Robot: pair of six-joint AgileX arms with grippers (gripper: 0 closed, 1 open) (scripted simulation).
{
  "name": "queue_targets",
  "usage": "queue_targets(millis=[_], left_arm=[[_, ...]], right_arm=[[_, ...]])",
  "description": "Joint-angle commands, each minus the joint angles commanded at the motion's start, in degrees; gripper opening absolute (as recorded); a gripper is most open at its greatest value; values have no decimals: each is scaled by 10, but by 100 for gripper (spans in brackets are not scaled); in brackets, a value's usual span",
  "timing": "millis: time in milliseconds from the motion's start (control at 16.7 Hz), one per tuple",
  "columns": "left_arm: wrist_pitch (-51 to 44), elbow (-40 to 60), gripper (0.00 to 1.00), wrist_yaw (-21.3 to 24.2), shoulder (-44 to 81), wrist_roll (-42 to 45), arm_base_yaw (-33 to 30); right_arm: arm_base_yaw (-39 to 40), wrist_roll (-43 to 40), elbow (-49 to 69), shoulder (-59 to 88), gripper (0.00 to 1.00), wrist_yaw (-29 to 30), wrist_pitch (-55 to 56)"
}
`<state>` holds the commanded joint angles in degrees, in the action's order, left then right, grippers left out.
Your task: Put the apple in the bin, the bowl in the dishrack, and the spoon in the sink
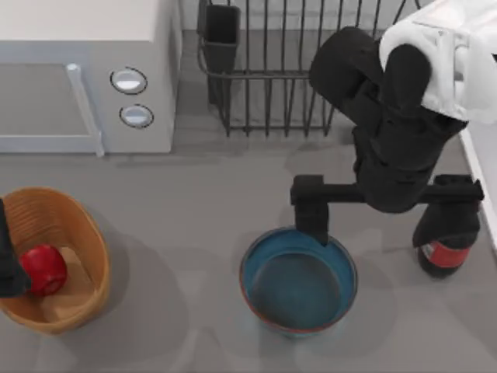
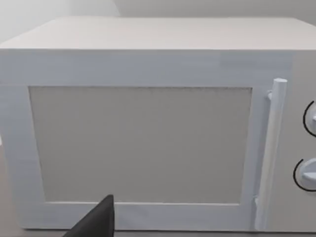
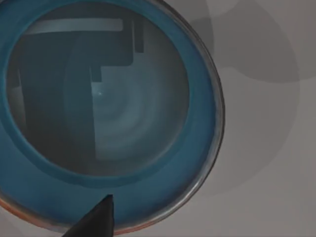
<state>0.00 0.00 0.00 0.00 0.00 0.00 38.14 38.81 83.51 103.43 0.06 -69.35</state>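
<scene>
Two arms are at the table, w/ the right one at work. Right gripper (image 1: 386, 203) hangs over the far rim of the bowl (image 1: 299, 284); its jaws are wide open, one finger (image 1: 312, 214) points down at the rim, the other finger is over by the dark bottle w/ red band (image 1: 441, 255) at the right side. Nothing is held between them. Bowl stands upright on the grey table (image 1: 194, 202), near the front, centre-right, blue inside w/ reddish-brown rim; the right wrist view looks straight down into the bowl (image 3: 98, 113). Apple (image 1: 43, 268) lies inside the bin (image 1: 81, 233) at the front left. Left gripper (image 1: 9, 260) is at the left edge, just beside the apple; I cannot tell how its jaws stand. Dishrack (image 1: 272, 78) is at the back, centre-right, w/ utensil cup (image 1: 222, 35) at its left corner. Microwave (image 1: 85, 70) stands at back left, and the left wrist view faces the microwave's door (image 2: 140, 143). Sink rim (image 1: 480, 167) shows at the right edge.
</scene>
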Motion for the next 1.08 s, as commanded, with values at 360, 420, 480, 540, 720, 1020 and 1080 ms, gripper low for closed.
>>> queue_targets(millis=[360, 420, 480, 540, 720, 1020, 1080], left_arm=[[0, 0, 100, 0, 0, 0, 0], [0, 0, 100, 0, 0, 0, 0], [0, 0, 100, 0, 0, 0, 0], [0, 0, 100, 0, 0, 0, 0], [0, 0, 100, 0, 0, 0, 0], [0, 0, 100, 0, 0, 0, 0], [0, 0, 100, 0, 0, 0, 0]], right_arm=[[-3, 1, 3, 6, 100, 0, -4], [-2, 2, 2, 7, 100, 0, -3], [2, 5, -4, 11, 100, 0, 5], [8, 9, -14, 17, 100, 0, 19], [22, 23, -60, 40, 100, 0, 90], [12, 14, -130, 70, 100, 0, 190], [8, 9, -139, 71, 100, 0, 202]])
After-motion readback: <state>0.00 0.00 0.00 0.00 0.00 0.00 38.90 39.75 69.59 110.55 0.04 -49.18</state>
